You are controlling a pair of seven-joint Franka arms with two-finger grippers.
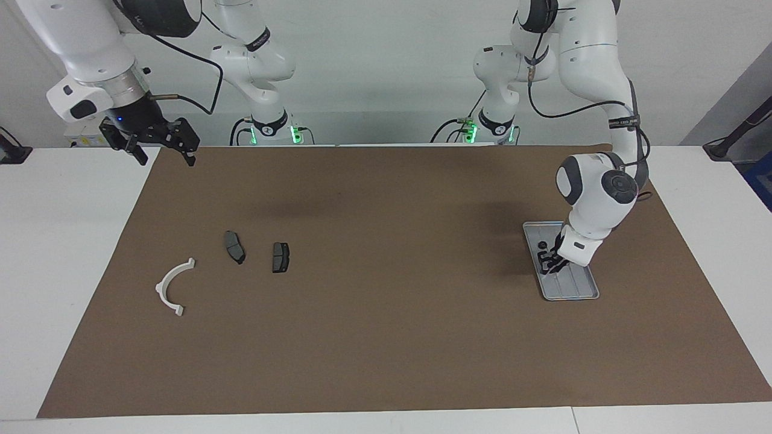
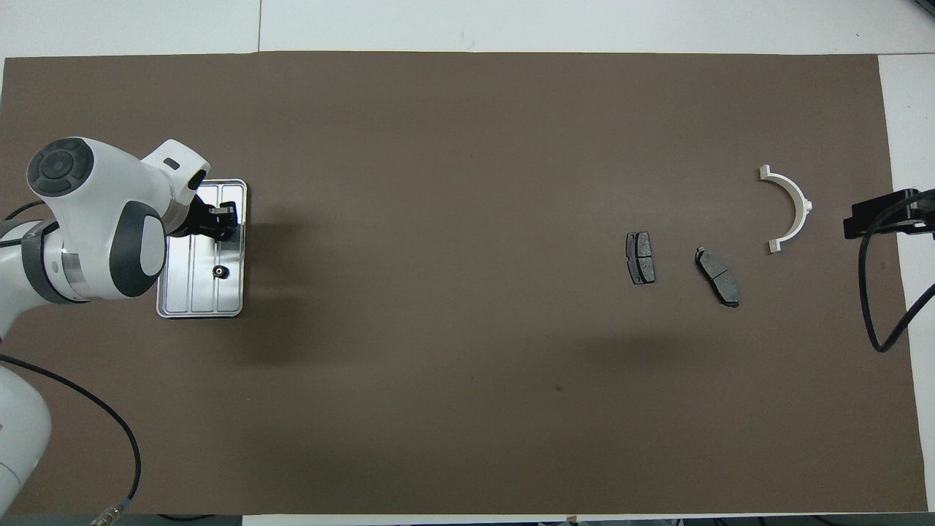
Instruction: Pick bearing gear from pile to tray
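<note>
Reaching down with the left gripper (image 1: 550, 264) (image 2: 219, 223) into the flat rectangular silver-grey metal tray (image 1: 570, 292) (image 2: 197, 292) with its low rim, at the left arm's end of the brown mat (image 1: 386, 337). That pincer is partly closed, most likely gripping something; not being able to tell whether it is touching the tray floor.

Lying in the tray, just beside the pincer and nearer to the robots: a tiny black round ring (image 1: 541, 245) (image 2: 219, 272).

Holding the right gripper (image 1: 167, 158) up in the air over the mat's edge at the right arm's end, waiting, jaws spread wide and carrying nothing.

Lying on the mat toward that same end, well apart from the tray: the pile, namely two dark grey brake-pad plates (image 1: 234, 247) (image 2: 717, 275) near each other without touching, the second (image 1: 280, 257) (image 2: 640, 257) toward the tray, and a white curved plastic arc (image 1: 172, 286) (image 2: 792, 208) resting a little farther from the robots and closer to the mat's edge.
</note>
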